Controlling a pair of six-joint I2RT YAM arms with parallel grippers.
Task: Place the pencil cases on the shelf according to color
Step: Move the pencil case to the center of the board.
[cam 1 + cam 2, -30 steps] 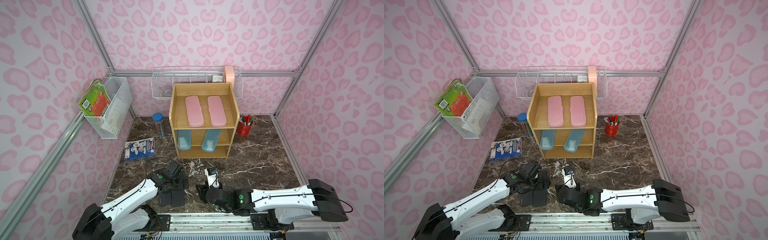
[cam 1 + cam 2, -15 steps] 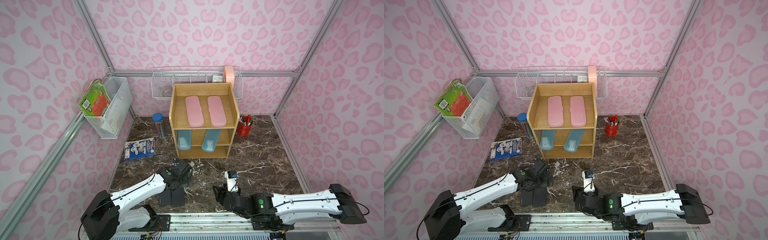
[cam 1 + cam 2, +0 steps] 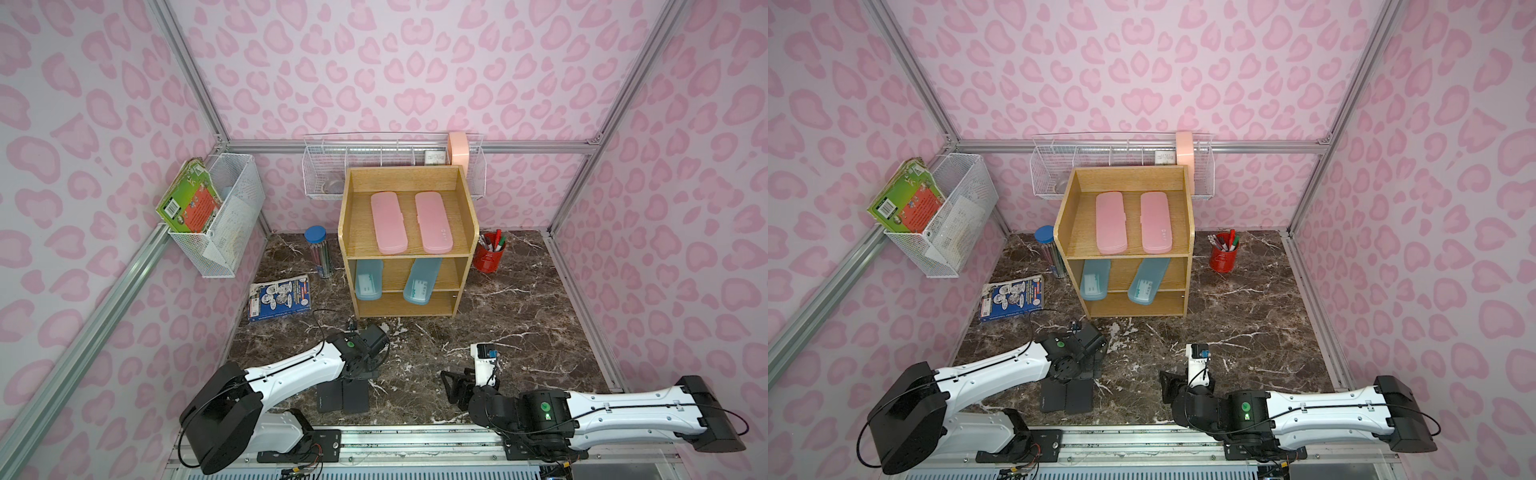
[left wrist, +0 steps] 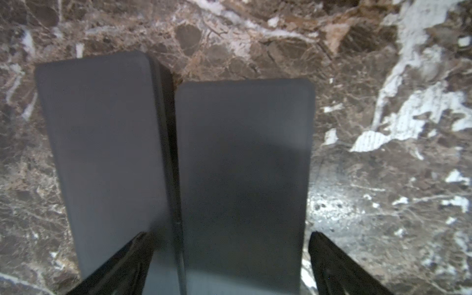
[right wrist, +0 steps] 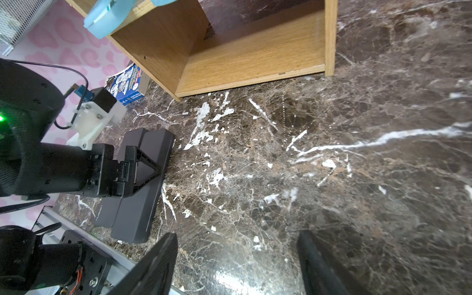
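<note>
Hard to see from above: the far ends of the black pencil cases [image 3: 330,397], buried under the left arm's wrist in both top views, with only the near ends showing by the near edge of the marble table [image 3: 519,316]. Same for the left gripper [image 4: 227,233], hidden there beneath that wrist. Cut off by the frame in the left wrist view: the camera-side ends of both cases, and all but the tips of the fingers [image 4: 122,265]. Blurred too (no seam or clasp to make out). Contact between finger and plastic: impossible to tell.

Lie flat, side by side and touching along their long sides, left of centre. Beyond them, bare marble up to the shelf [image 3: 407,308], with bare wood on its bottom tier. More bare marble to the right, as far as the red pen cup [image 3: 490,255] at the far right.

Only from the wrist cameras: the jaws. On the left, spread wide and straddling one black case, one tip just beside its outer edge, one over its neighbour, clamping nothing. As for the right gripper [image 5: 237,233]: parted broadly over bare marble, gripping nothing. Also catches, from the right wrist, the left gripper side-on, low over the cases.

Only from above: pink pencil cases [image 3: 388,222] side by side on the top tier, and teal pencil cases [image 3: 368,280] on the middle tier, near ends jutting past its front edge.
</note>
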